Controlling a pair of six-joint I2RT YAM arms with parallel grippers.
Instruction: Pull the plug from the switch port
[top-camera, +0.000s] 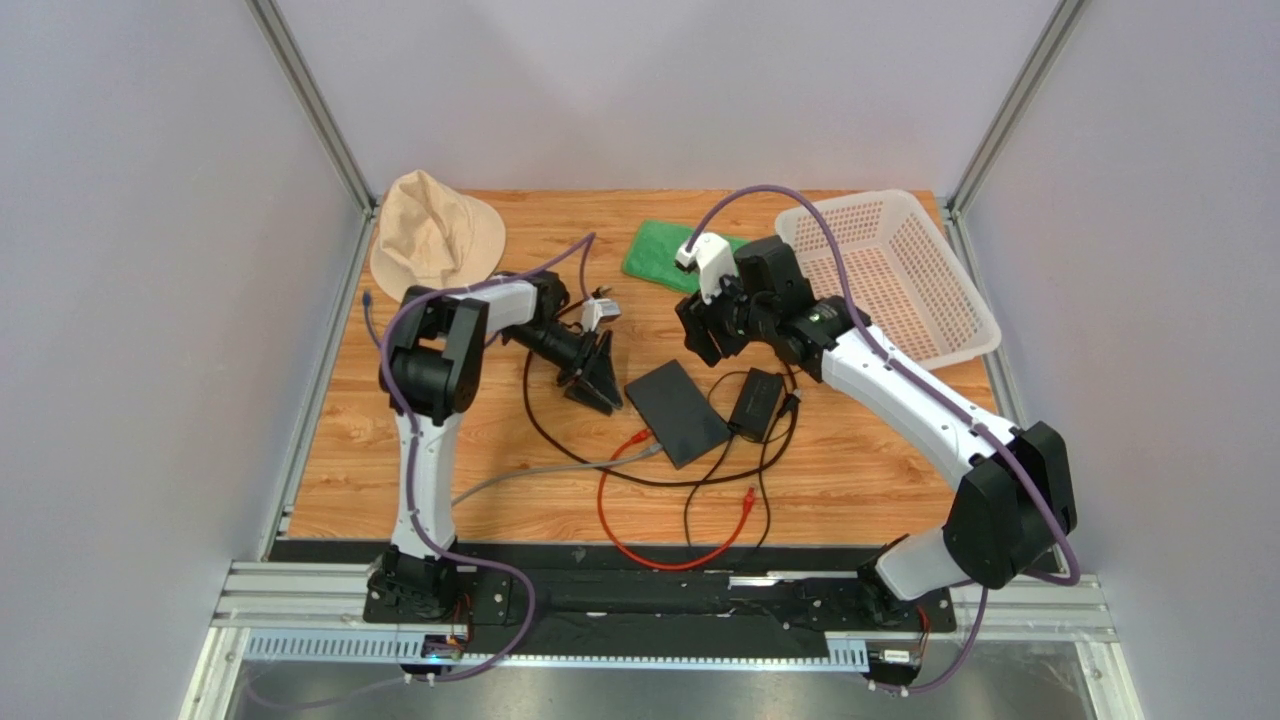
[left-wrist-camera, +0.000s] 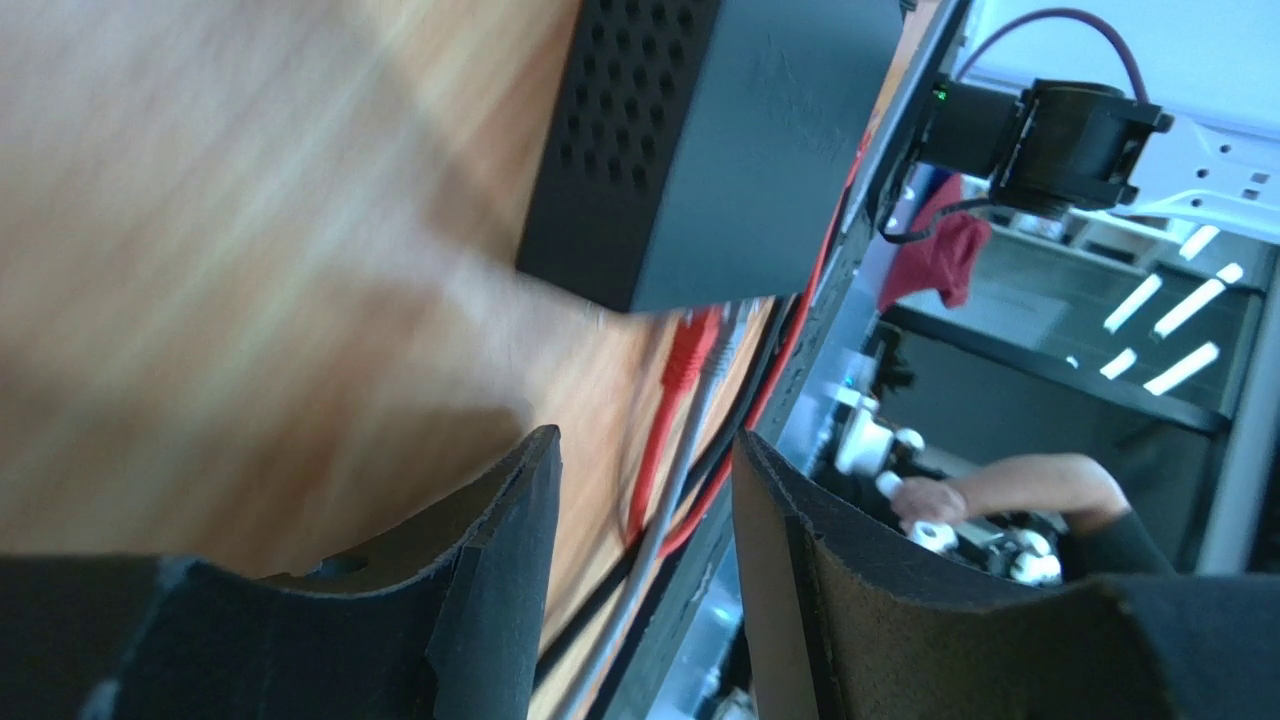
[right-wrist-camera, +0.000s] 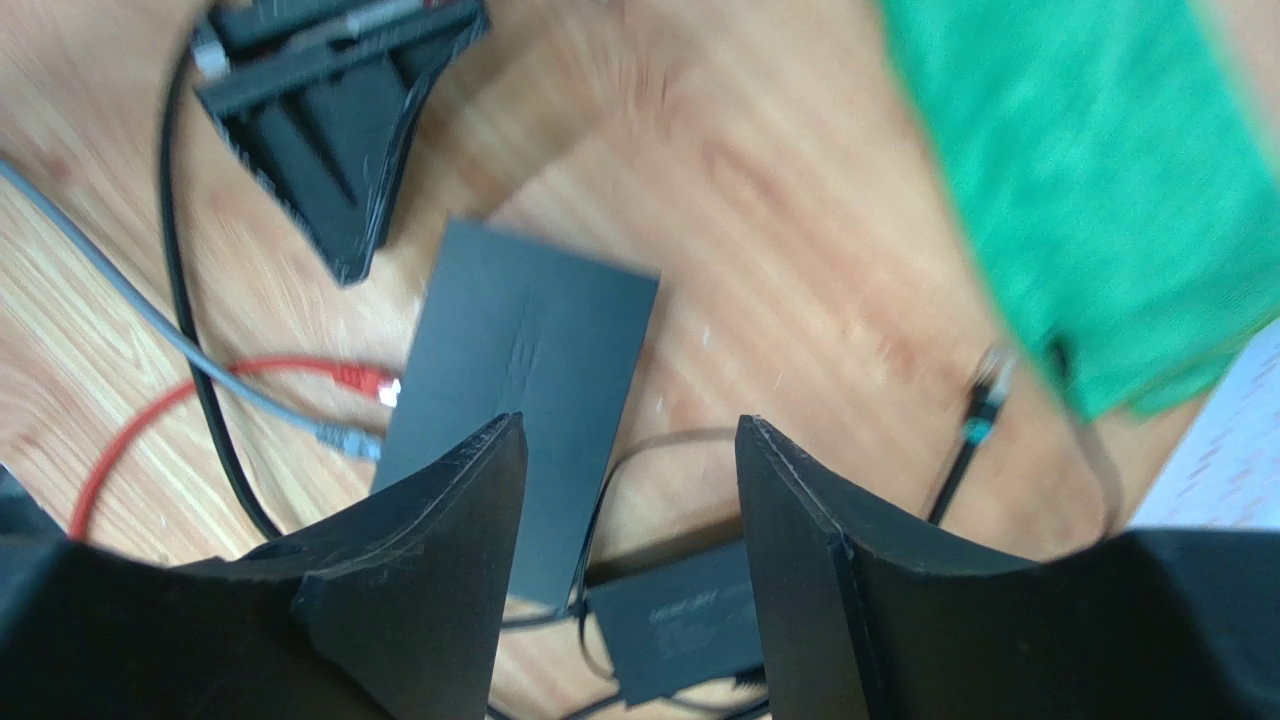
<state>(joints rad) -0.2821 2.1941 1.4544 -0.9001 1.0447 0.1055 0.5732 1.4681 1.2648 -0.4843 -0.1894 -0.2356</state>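
Observation:
The switch (top-camera: 676, 413) is a flat black box in the middle of the table; in the left wrist view its vented side (left-wrist-camera: 706, 135) fills the top. A red plug (right-wrist-camera: 361, 383) and a grey plug (right-wrist-camera: 353, 446) sit at its port edge; the red plug (left-wrist-camera: 685, 348) shows under the box. Another plug (right-wrist-camera: 981, 402), on a black cable, lies loose on the wood by the green cloth. My left gripper (top-camera: 594, 378) (left-wrist-camera: 646, 465) is open and empty, just left of the switch. My right gripper (top-camera: 703, 342) (right-wrist-camera: 631, 435) hangs open above the switch's far end, holding nothing.
A black power adapter brick (top-camera: 756, 404) (right-wrist-camera: 684, 623) lies right of the switch. Red, grey and black cables (top-camera: 661, 525) loop toward the front edge. A beige hat (top-camera: 434, 230), a green cloth (top-camera: 669, 252) and a white basket (top-camera: 890, 270) line the back. A person's hand (left-wrist-camera: 1022, 488) shows beyond the table.

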